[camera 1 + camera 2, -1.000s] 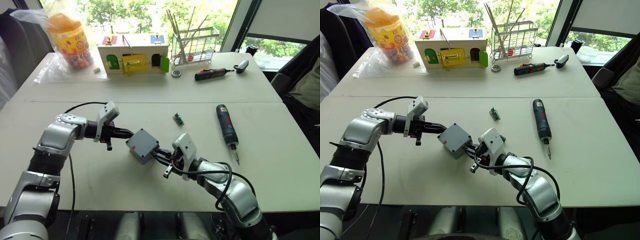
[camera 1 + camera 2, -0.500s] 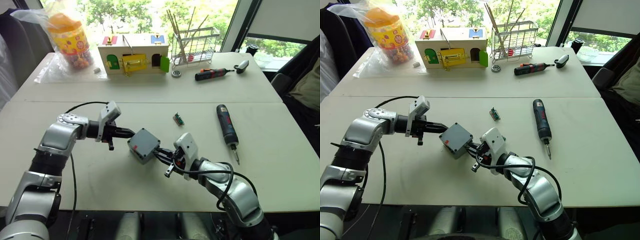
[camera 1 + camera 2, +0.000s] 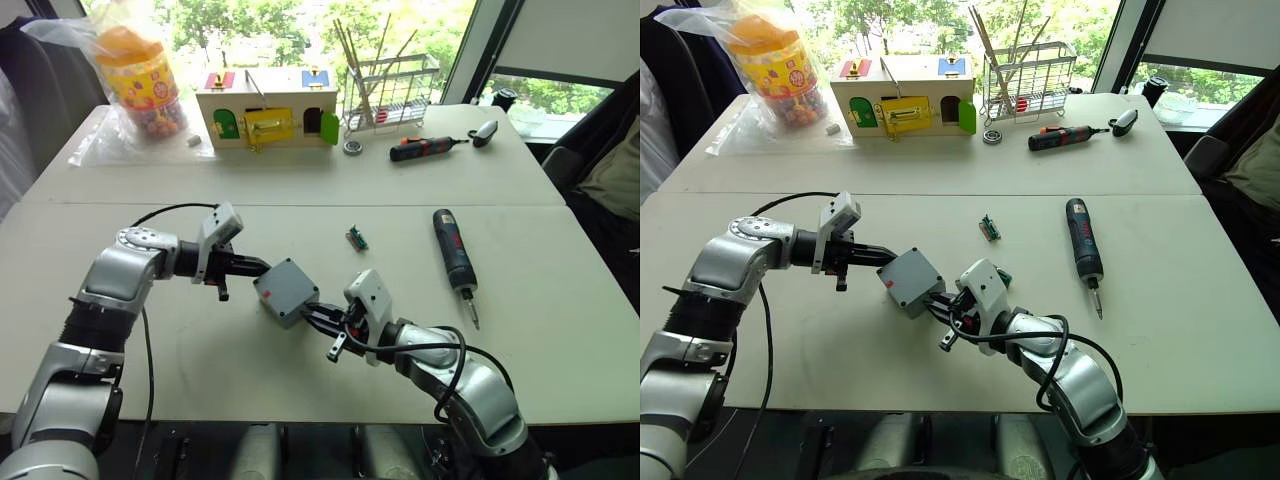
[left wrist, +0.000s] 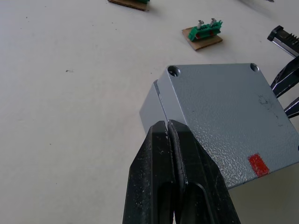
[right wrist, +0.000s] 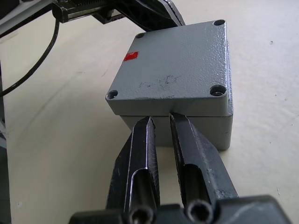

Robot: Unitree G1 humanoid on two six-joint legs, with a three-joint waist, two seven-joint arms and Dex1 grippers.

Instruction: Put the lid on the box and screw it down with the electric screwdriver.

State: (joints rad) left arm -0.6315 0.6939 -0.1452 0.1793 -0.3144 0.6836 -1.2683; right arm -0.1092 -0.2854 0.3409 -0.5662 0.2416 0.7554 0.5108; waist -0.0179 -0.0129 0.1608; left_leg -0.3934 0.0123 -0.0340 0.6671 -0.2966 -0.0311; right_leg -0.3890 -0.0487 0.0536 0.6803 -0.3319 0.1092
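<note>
The grey box [image 3: 285,292] sits mid-table with the flat lid [image 5: 173,63] lying on top. The lid's top face shows screw holes at its corners and a small red mark [image 5: 131,56]. My left gripper [image 3: 262,268] is shut, and its tips [image 4: 167,123] rest against the box's left corner at the seam under the lid. From the right, my right gripper [image 3: 308,312] points at the box's side wall. Its fingers [image 5: 145,140] stand a narrow gap apart with nothing between them. The electric screwdriver [image 3: 455,250] lies flat on the table to the right, untouched.
A small green part [image 3: 356,237] lies just beyond the box. At the far edge stand a wooden toy house [image 3: 265,108], a bagged jar [image 3: 140,80], a wire rack [image 3: 390,90] and a smaller black-and-red screwdriver [image 3: 425,148].
My right gripper has edged slightly left toward the box. The box and my left gripper have barely moved.
</note>
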